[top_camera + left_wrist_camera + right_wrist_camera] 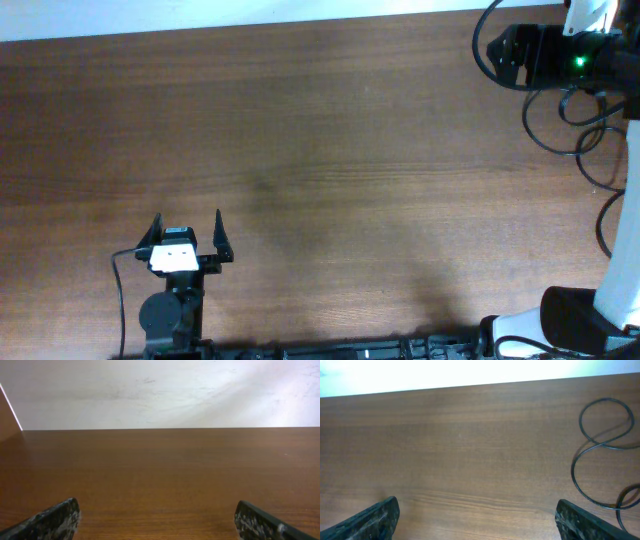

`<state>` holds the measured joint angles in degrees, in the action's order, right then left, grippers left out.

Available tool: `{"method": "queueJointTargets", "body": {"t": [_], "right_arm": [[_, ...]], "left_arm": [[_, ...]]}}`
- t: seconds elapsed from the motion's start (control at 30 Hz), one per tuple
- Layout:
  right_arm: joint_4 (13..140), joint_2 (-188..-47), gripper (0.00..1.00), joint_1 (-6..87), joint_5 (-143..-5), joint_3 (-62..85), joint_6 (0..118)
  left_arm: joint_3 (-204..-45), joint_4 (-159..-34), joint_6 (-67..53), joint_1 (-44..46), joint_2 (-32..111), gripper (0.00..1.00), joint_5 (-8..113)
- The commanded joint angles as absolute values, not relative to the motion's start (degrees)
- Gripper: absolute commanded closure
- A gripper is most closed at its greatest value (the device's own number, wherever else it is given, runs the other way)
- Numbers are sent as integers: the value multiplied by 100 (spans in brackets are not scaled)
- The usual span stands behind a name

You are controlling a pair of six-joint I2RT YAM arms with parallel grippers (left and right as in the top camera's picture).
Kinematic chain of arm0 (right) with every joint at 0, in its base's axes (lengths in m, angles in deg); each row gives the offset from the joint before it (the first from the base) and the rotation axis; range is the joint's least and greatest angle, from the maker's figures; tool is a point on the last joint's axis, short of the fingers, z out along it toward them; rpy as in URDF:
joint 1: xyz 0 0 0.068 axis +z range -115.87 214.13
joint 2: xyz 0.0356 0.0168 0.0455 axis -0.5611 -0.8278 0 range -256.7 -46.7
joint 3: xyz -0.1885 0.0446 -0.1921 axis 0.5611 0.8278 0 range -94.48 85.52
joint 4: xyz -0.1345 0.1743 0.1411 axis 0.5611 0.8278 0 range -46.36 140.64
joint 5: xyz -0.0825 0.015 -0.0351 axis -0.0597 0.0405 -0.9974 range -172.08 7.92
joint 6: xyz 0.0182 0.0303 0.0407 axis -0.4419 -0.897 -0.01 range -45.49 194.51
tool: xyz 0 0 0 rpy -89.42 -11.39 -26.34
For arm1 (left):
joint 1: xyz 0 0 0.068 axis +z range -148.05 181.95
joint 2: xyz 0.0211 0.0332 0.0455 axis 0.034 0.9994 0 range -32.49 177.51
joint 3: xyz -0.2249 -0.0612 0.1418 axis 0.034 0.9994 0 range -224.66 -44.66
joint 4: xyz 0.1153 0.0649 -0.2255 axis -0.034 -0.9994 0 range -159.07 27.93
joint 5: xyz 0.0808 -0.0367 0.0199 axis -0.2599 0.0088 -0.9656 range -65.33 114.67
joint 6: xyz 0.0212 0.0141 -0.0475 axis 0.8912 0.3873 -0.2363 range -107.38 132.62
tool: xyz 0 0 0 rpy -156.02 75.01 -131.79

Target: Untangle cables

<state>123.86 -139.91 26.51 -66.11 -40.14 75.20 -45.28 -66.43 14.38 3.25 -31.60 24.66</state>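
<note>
Overhead view: the brown wooden table (320, 150) fills the frame. The left gripper (187, 222) sits at the lower left, pointing toward the top of the frame. Its two dark fingers are spread wide with only bare wood between them, so it grips nothing. The cables (585, 145) lie far across the frame at the upper right, as thin black loops trailing down along the right edge, well apart from that gripper. Just above them is a black housing with a green light (550, 55). Which of these loops are loose cords and which are wiring for that housing I cannot tell from this view. The fingers of the right arm do not show clearly here.

Left wrist view: the two finger pads (55, 520) stand in the lower corners, fully spread, with the wood grain running between them. A pale wall (160, 390) crosses the top of the frame. No cable appears in this view.

Right wrist view: the right gripper (482, 522) is also spread to its widest, with one pad in each lower corner and nothing between them. The cables lie on the wood at the right side of the frame as a figure-eight of two loops. A further curve touches the right edge just above the right-hand pad. They are up and to the right of the gap between the fingers and do not touch either pad.
</note>
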Motion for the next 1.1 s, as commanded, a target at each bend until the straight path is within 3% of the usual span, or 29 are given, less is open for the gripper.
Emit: {"method": "queueJointTargets", "body": {"t": [0.0,0.2,0.33,0.57,1.07], "right_arm": [[12553,-14017,1,2680,-6707,-4038,7568],[12865,-13652,1,3285,-7247,-3490,7577],[12008,-12896,1,3716,-7271,-2178,7577],[8693,-11053,1,3751,-7332,1817,7575],[1596,-8496,1,3751,-7219,7118,7557]], "left_arm": [[-4519,-6689,1525,323,-3215,1,2488],[-4519,-6689,1525,323,-3215,1,2488],[-4519,-6689,1525,323,-3215,1,2488],[-4519,-6689,1525,323,-3215,1,2488],[-4519,-6689,1525,323,-3215,1,2488]]}}
